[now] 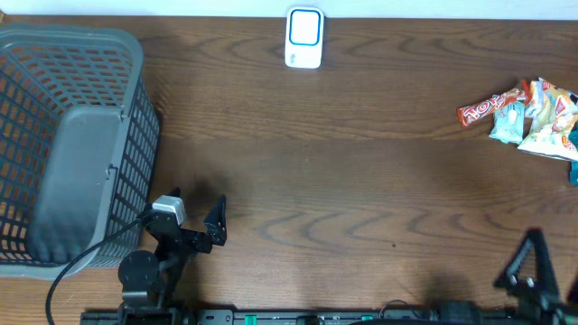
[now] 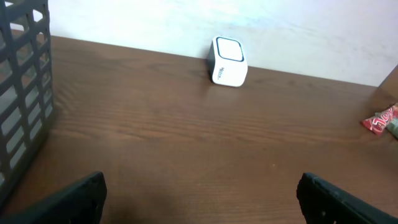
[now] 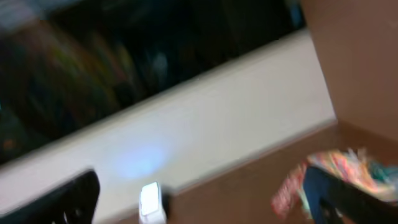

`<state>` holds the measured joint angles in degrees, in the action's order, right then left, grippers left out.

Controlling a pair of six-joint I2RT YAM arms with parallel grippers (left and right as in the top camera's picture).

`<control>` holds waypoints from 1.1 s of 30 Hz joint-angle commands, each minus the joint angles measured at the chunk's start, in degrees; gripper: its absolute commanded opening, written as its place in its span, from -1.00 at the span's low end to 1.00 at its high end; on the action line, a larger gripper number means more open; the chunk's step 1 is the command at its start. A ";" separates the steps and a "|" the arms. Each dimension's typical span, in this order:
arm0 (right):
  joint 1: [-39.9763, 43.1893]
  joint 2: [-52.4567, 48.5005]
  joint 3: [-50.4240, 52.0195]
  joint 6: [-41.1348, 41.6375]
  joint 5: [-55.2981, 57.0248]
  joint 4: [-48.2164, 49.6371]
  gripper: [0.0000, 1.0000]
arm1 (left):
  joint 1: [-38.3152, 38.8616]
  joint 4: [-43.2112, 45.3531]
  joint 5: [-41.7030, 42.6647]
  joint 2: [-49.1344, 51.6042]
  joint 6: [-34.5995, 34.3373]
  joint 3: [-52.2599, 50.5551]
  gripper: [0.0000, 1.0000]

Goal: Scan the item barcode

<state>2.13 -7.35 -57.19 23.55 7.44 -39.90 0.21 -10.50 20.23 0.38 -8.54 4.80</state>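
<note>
A white scanner box (image 1: 304,38) with a blue-ringed face stands at the table's far edge, also seen as the scanner (image 2: 228,62) and, blurred, the scanner (image 3: 151,202). The items are a heap of snack packets (image 1: 533,113) at the right edge, with a red candy wrapper (image 1: 483,110) on its left side. My left gripper (image 1: 196,206) sits open near the front left, its fingers (image 2: 74,199) wide apart over bare wood. My right gripper (image 1: 535,253) is open at the front right, tilted up, with the snack packets (image 3: 336,177) ahead of it. Neither holds anything.
A large grey mesh basket (image 1: 63,135) fills the left end of the table, close beside my left arm; the basket wall (image 2: 22,93) shows at the left of that wrist view. A red wrapper (image 2: 380,119) pokes in at the right. A white wall backs the table.
</note>
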 commanded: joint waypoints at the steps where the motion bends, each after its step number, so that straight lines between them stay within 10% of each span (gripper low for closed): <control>1: -0.17 3.69 11.87 -0.50 -0.50 7.48 0.99 | -0.13 -1.42 -0.13 0.00 0.98 -0.92 0.96; 15: 1.70 6.99 44.81 -2.71 -6.54 43.23 0.98 | -0.13 -1.42 -0.13 0.00 0.98 -0.92 0.96; 33: 1.68 7.08 56.87 -11.21 -6.43 44.35 0.99 | -0.13 -1.42 -0.15 0.00 0.98 -0.92 0.96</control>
<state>3.60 -0.93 -1.30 14.09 1.21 5.80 0.21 -10.50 20.23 0.38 -8.54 4.80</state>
